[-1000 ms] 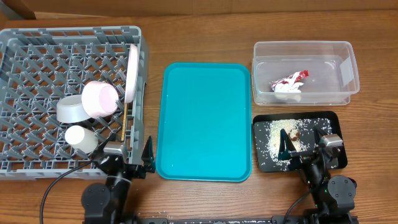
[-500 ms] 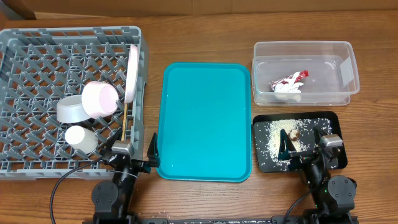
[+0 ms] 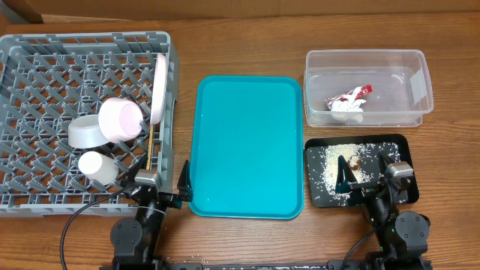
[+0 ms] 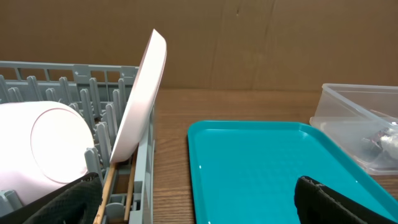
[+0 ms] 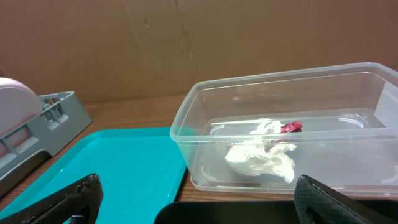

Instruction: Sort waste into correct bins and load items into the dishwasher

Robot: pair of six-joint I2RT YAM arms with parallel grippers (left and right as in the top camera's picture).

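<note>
My left gripper (image 3: 159, 178) and right gripper (image 3: 366, 178) sit spread and empty. My worry is the big plate (image 3: 159, 88) propped against the rack's (image 3: 90, 37) right wall — a bump could tip it.

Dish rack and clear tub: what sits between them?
The teal tray lies between dish rack and clear tub, with bare wood on the rack side; overhead view.
</note>
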